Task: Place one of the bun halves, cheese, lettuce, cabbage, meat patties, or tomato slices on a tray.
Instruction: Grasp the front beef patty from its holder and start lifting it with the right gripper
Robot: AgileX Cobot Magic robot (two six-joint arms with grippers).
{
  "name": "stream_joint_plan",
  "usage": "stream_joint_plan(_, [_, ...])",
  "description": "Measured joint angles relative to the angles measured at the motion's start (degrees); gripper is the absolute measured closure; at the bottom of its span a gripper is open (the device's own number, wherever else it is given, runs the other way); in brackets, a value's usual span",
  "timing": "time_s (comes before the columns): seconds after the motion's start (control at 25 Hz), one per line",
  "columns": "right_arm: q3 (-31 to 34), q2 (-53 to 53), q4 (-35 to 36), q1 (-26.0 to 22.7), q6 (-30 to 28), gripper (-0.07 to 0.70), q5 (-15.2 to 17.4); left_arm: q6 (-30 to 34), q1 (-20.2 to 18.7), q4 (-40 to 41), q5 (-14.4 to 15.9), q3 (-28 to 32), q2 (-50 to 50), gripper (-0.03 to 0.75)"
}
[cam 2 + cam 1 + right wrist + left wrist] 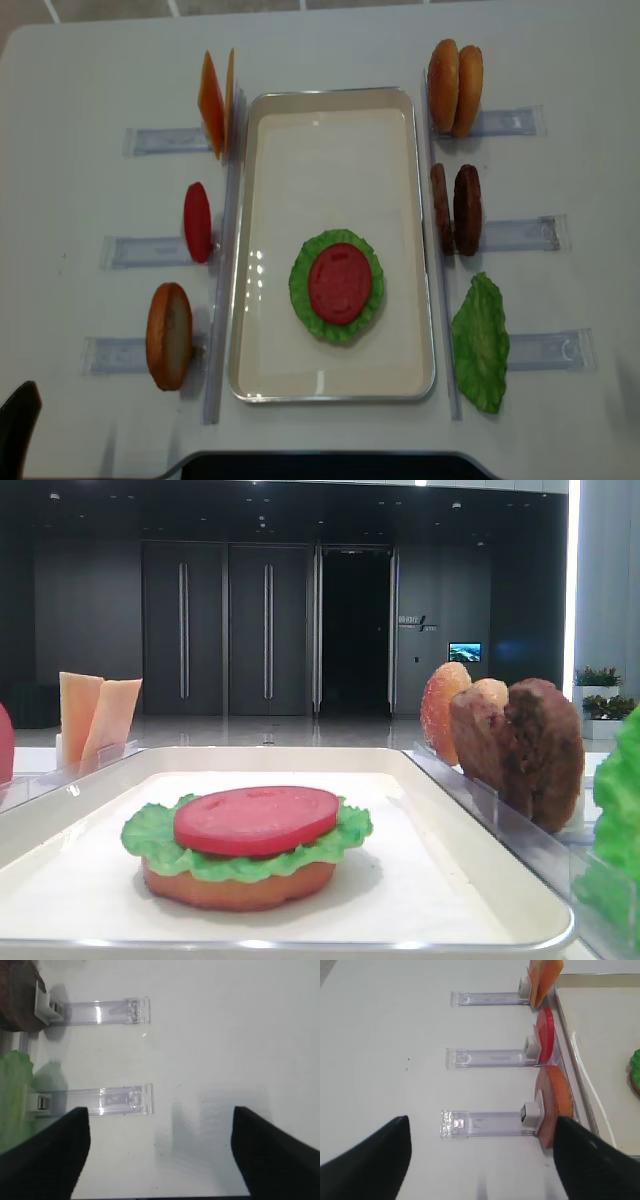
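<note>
On the white tray (330,100) lies a stack: a bun half (240,888), lettuce (300,290) and a tomato slice (340,282) on top. Left of the tray stand cheese (215,100), a tomato slice (197,222) and a bun half (168,335). On its right stand two bun halves (455,87), two meat patties (456,210) and a lettuce leaf (481,342). My left gripper (482,1160) hangs open over bare table near the left bun half (557,1102). Near the right-hand lettuce (12,1095), my right gripper (160,1155) is open and empty. Cabbage is out of view.
Clear plastic racks (165,140) stick out sideways from both long sides of the tray and hold the upright pieces. Two of them (110,1100) lie just ahead of my right gripper. The white table (560,40) runs beyond them to its edges.
</note>
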Motion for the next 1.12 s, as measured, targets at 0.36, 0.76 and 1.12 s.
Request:
stream_joint_plan(0.36, [-15.09, 21.51, 0.80, 0.00, -1.04, 0.055, 4.40, 0.00, 0.00, 0.00, 0.00, 0.00, 0.00, 0.022])
stream_joint_plan(0.76, [-29.20, 36.19, 1.51, 0.00, -2.82, 0.055, 4.47, 0.00, 0.00, -0.04, 0.00, 0.00, 0.00, 0.022])
stream_joint_plan(1.12, [-37.96, 47.19, 1.35, 0.00, -3.30, 0.055, 4.54, 0.00, 0.00, -0.04, 0.00, 0.00, 0.00, 0.022])
